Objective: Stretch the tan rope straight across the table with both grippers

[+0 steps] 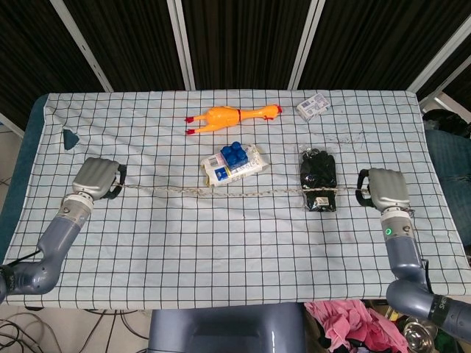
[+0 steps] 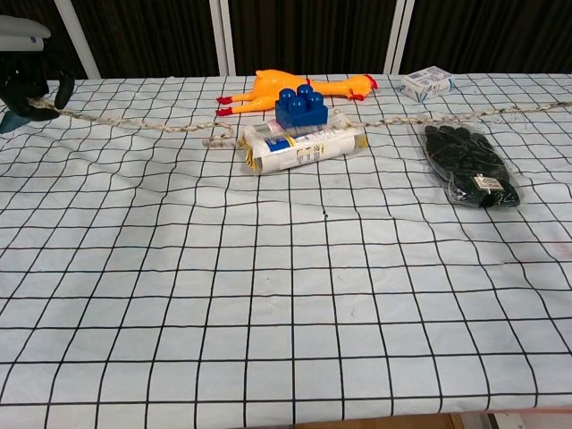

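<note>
From the head view I see the rope [image 1: 221,192] drawn out in a nearly straight line across the checked tablecloth [image 1: 221,250], running from nine o'clock to three o'clock. My left hand [image 1: 98,179] is clenched around the rope's end at nine o'clock; the chest view shows that hand [image 2: 31,76] only at the frame's top left corner, fingers curled over the rope [image 2: 134,122]. My right hand [image 1: 384,190] grasps the opposite end at three o'clock, and appears in the head view only.

The rope passes just along the six o'clock edge of the white packet [image 1: 237,166], which carries a blue block [image 1: 235,154] on top. It then crosses over the lower part of the bagged black gloves [image 1: 318,179]. In the chest view a small kink remains in the rope beside the packet [image 2: 304,143].

A rubber chicken [image 1: 232,116] lies toward twelve o'clock, well apart from the rope. A small white box [image 1: 312,108] sits at one o'clock. A dark green object [image 1: 70,138] rests near the ten o'clock edge.
</note>
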You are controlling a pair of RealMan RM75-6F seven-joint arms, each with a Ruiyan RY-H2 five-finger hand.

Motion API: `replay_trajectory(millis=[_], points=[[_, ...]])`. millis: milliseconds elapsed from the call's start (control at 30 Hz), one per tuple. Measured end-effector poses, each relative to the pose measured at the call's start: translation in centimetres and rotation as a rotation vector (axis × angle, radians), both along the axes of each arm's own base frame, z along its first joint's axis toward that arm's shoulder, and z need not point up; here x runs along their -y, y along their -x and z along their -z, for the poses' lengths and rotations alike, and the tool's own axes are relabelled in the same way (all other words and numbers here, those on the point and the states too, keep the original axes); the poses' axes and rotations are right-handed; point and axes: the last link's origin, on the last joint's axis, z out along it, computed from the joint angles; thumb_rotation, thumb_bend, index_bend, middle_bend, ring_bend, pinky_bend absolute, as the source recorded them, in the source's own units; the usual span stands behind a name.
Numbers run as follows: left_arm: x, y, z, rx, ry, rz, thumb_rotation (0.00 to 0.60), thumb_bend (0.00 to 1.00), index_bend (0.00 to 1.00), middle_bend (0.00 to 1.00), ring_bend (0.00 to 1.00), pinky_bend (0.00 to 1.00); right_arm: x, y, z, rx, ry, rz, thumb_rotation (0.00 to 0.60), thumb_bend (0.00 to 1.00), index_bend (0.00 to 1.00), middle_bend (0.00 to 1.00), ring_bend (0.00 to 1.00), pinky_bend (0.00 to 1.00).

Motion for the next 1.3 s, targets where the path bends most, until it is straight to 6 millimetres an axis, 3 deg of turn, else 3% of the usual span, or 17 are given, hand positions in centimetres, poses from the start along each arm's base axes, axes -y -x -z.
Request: replay_trajectory(millis=[267,667,767,900,1000,1133,1233,1300], points=[[-0.4,1.6,0.6,-0.009,0.0,-0.029,0.6,0.4,0.62,0.94,0.87,0.87,0.0,3.0,-0.4,-0.036,-0.01,0.047,0.6,0.41,0.61,0.97,1.0,1.0],[0.4,4.4,2.8,-0.041,0.058,-0.068,0.6,0.4,0.59,0.92,0.87,0.86,0.0,6.5,0.9,-0.069,-0.038,0.126,0.6,0.4,0.6,0.97,1.0,1.0],[0.4,5.2,3.4,-0.036,0.065,-0.093,0.6,0.35,0.53,0.91,0.85,0.86,0.0,7.3,1.4,-0.072,-0.048,0.146,0.6,0.33,0.5,0.98,1.0,1.0],[0.6,6.1,4.5,-0.022,0.109,-0.129,0.6,0.14,0.32,0.88,0.84,0.86,-0.1,8.2,1.9,-0.088,-0.067,0.163,0.6,0.12,0.25,0.97,1.0,1.0],[0.7,6.5,5.2,-0.02,0.149,-0.149,0.6,0.06,0.21,0.87,0.83,0.86,-0.4,8.7,2.3,-0.115,-0.093,0.179,0.6,0.04,0.13,0.97,1.0,1.0],[0.4,6.4,5.7,-0.028,0.168,-0.152,0.6,0.05,0.17,0.86,0.82,0.86,-0.6,9.0,2.9,-0.109,-0.143,0.211,0.6,0.04,0.08,0.98,1.0,1.0],[0.0,5.8,5.2,-0.023,0.151,-0.144,0.6,0.05,0.18,0.84,0.81,0.86,-0.3,8.8,2.1,-0.103,-0.139,0.217,0.6,0.04,0.03,0.97,1.0,1.0],[-0.3,5.2,4.6,-0.008,0.129,-0.134,0.6,0.05,0.22,0.82,0.8,0.86,-0.1,8.5,1.3,-0.111,-0.119,0.207,0.6,0.04,0.0,0.89,0.99,1.0]])
